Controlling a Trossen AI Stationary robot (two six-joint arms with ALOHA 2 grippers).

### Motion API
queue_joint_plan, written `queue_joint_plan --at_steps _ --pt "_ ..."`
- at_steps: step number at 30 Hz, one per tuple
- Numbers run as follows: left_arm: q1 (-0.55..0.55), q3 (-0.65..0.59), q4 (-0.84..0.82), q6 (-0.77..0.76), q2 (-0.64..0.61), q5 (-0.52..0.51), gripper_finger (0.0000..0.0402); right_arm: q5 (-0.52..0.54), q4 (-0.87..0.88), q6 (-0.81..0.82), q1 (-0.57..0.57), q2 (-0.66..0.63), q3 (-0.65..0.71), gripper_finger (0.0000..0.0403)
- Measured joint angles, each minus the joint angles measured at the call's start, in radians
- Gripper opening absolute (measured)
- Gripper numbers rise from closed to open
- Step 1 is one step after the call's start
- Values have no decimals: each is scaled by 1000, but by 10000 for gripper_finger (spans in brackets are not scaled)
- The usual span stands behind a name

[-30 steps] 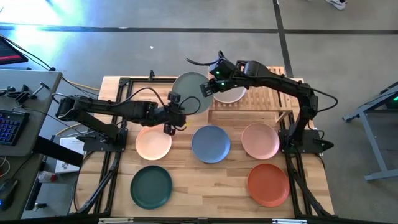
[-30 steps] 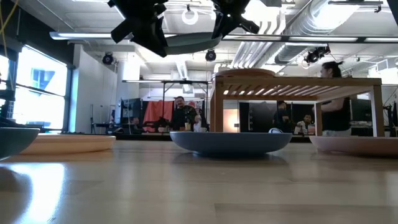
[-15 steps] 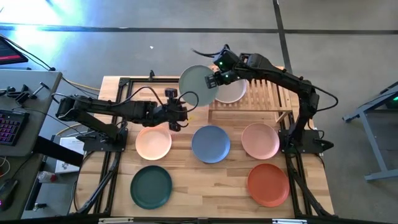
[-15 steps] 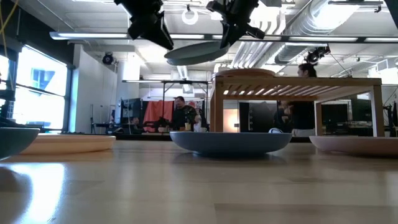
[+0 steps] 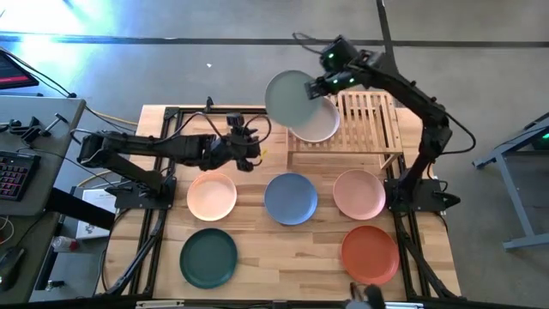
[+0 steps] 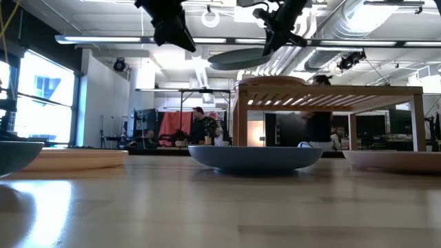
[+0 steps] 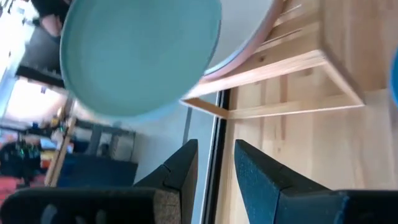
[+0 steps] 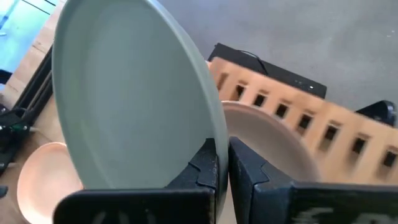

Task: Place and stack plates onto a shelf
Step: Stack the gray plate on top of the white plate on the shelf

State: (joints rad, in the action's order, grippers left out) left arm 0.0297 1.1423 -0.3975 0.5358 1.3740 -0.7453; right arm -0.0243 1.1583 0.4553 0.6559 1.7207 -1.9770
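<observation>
The sage green plate [image 5: 290, 97] is in the air over the left end of the shelf [image 5: 369, 129], held by my right gripper [image 5: 322, 84]. In the low view the plate [image 6: 238, 58] is nearly level above the shelf's slatted top [image 6: 331, 89]. A pale plate [image 5: 319, 129] lies on the shelf's left half, partly under the green one. My left gripper [image 5: 249, 148] is open, to the left of the shelf and below the plate [image 7: 137, 56], touching nothing. My right gripper pinches the sage green plate by its rim [image 8: 210, 146], one finger [image 8: 202, 169] on the upper face and the other [image 8: 252, 177] under it. The fingers come from the table's right side at the plate's right edge. The plate is lifted clear and nearly level.
On the tabletop lie a peach plate [image 5: 212, 196], a blue plate [image 5: 291, 198], a pale pink plate [image 5: 358, 193], a dark green plate [image 5: 208, 257] and a terracotta plate [image 5: 370, 254]. The shelf's right half [image 5: 373, 120] is bare slats. People show in the room behind.
My right gripper has carried the sage green plate up and toward the table's far right, from beside my left gripper to above the shelf's left end. The plate has drawn away from my left gripper, which has shifted a little toward the far edge.
</observation>
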Motion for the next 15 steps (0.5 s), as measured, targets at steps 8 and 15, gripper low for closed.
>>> queue_joint_plan --at_steps 8,15 --pt "123 0 0 -63 0 1 95 -170 83 -151 172 -8 0 0" --pt "202 0 0 -89 0 4 95 -354 108 -262 298 -9 19 0"
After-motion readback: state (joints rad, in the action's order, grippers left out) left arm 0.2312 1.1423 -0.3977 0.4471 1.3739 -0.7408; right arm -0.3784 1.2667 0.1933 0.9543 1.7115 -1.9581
